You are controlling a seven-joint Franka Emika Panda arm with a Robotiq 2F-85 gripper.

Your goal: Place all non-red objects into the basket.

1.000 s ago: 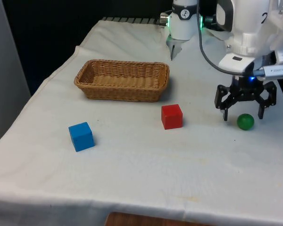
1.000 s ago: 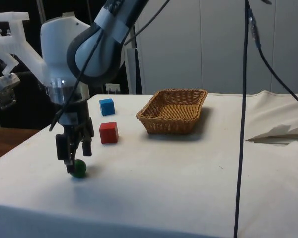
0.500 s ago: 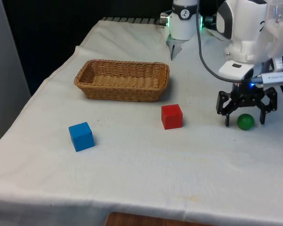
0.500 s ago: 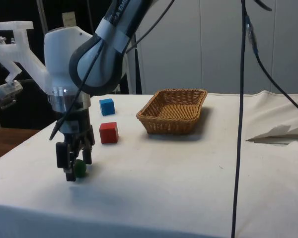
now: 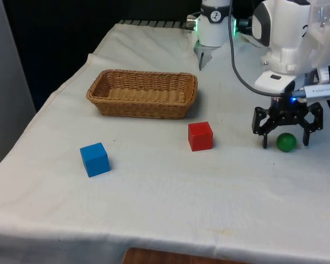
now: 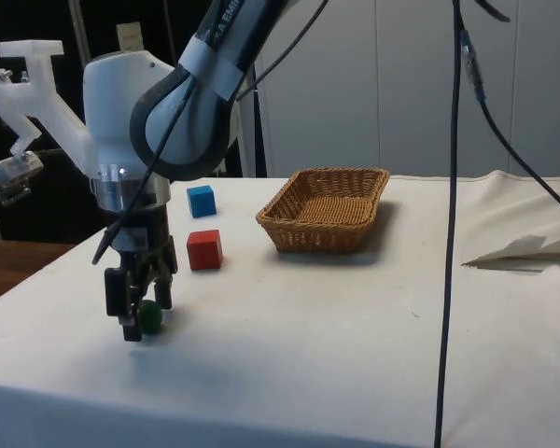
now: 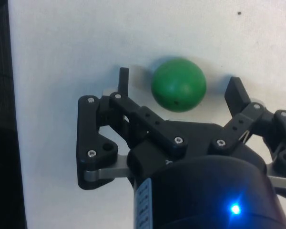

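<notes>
**Gripper spread around the green ball**

The gripper [image 5: 285, 144] is down at the cloth with its fingers [image 7: 235, 92] spread wide apart, one on each side of the green ball [image 5: 286, 142]. In the wrist view the ball [image 7: 178, 84] sits between the two fingertips with a gap showing on both sides, so neither touches it. In the side view the gripper [image 6: 135, 322] stands upright over the ball [image 6: 149, 315], its tips at the table [image 5: 170, 192].

Beyond the gripper, toward the front view's left, a red cube [image 5: 200, 136] rests on the cloth. Farther that way lies a blue cube [image 5: 94, 159]. The wicker basket [image 5: 143, 93] sits past the red cube, nearer the robot's base, well apart from the gripper.
</notes>
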